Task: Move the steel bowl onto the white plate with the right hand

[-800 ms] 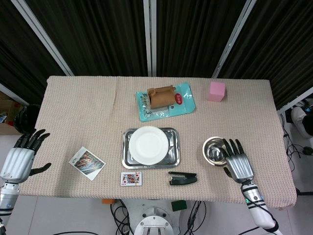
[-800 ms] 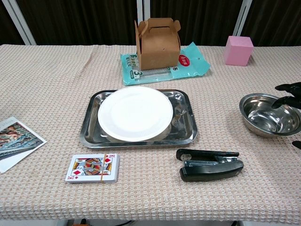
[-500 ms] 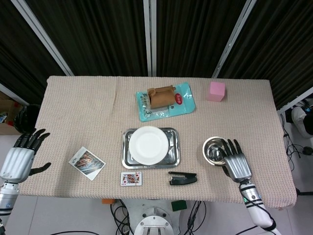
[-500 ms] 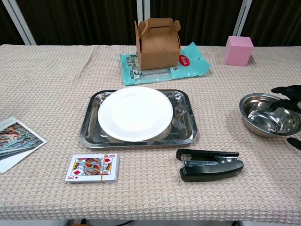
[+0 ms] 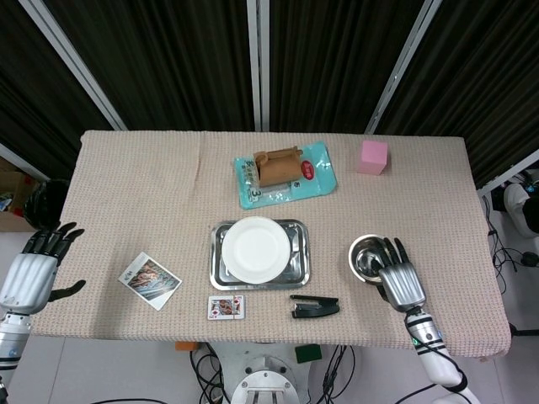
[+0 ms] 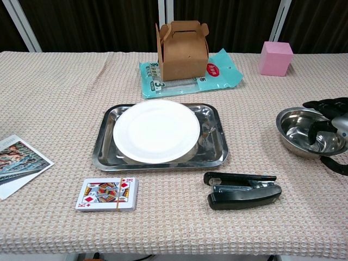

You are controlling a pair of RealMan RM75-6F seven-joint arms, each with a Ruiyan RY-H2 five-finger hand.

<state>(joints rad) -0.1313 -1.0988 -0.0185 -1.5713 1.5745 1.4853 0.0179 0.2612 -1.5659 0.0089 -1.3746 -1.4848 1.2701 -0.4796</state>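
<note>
The table (image 5: 143,194) carries everything on a woven cloth. Near its front middle sits a metal tray (image 6: 212,155), and the white plate (image 6: 156,130) lies inside it, bare and ready as the landing spot. Behind the tray a cardboard box (image 6: 181,49) stands on a teal packet (image 6: 225,70), well clear of the route. The steel bowl (image 6: 299,130) rests on the cloth to the right, well apart from the plate. The right hand (image 5: 400,278) hovers over the bowl's right rim, fingers spread and curling inside, thumb outside, likely shaping a pinch on the wall; it holds nothing yet. The left hand (image 5: 32,269) waits open off the table edge. A stapler (image 6: 242,190) lies near the path between bowl and tray.
</note>
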